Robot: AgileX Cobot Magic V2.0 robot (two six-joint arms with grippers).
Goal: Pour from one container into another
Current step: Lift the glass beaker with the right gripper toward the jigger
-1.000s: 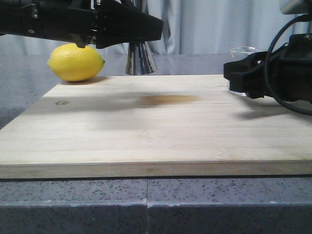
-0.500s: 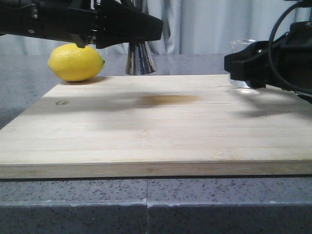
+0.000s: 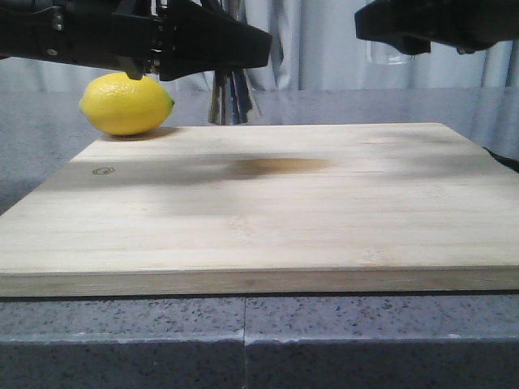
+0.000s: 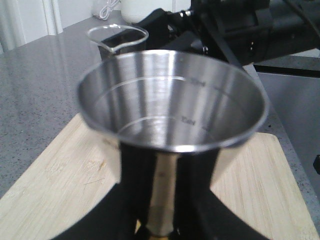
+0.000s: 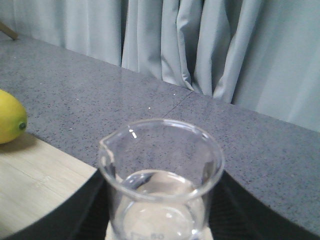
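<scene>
I see the beaker (image 5: 161, 182) pinched upright between the fingers of my right gripper (image 5: 160, 220), with clear liquid sitting low inside it and its pouring lip turned toward the lemon (image 5: 10, 124). From the front, the beaker (image 3: 391, 53) hangs high in the air, well above the far right part of the board (image 3: 268, 203), mostly hidden behind the right gripper (image 3: 405, 28). My left gripper (image 4: 160, 200) is clamped on the waist of the jigger (image 4: 172, 102), whose open steel cup faces up, with printed marks inside. In front view the jigger (image 3: 232, 96) is held in the air over the board, just right of the lemon (image 3: 126, 103).
</scene>
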